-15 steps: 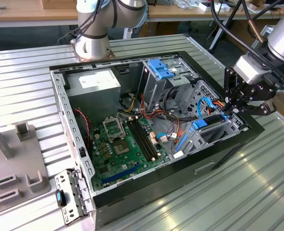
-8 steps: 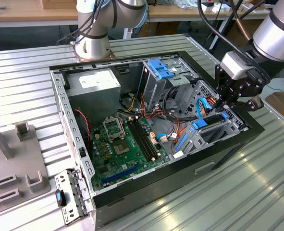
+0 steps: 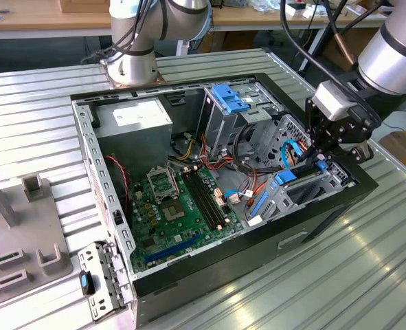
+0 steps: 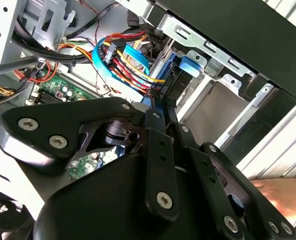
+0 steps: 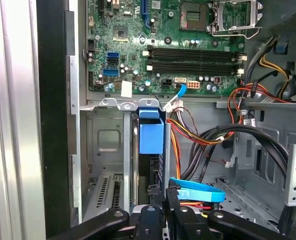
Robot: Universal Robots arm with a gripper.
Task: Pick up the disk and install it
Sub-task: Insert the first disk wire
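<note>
Jaws pinching narrowly, seemingly gripping the disk (image 5: 151,137); the gripper (image 3: 319,157) is seating it into the computer case's (image 3: 312,227) front-corner bay; installation needs straight pressing.

One open computer case (image 3: 106,179) on one ribbed metal worktop (image 3: 367,275). Inside: one green motherboard (image 3: 175,213) with four memory slots (image 3: 204,196) and one processor socket (image 3: 163,184); one grey power-supply box (image 3: 135,127); several blue plastic brackets (image 3: 231,100). One robot arm base (image 3: 130,58) at the rear; one gripper (image 3: 334,148).
</note>
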